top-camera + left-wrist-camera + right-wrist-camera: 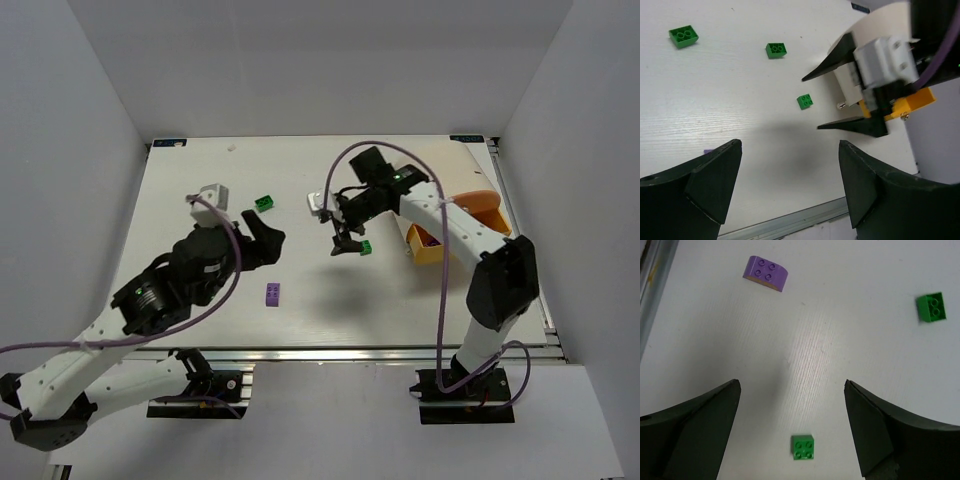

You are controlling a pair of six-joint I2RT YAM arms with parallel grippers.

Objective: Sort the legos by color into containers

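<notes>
My left jaws: spread wide, nothing between them, above the surface (200, 165). My right jaws: spread wide too, empty. One green brick (803, 447) lies on the surface below. Second green brick (264, 202) sits farther left, purple brick (273, 293) nearer my bases. Cream tub (445, 165) with orange face at back right.

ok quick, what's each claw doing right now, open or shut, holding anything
left claw: open, holding nothing
right claw: open, holding nothing; a small green lego lies loose on the table below its fingers, not gripped
</notes>
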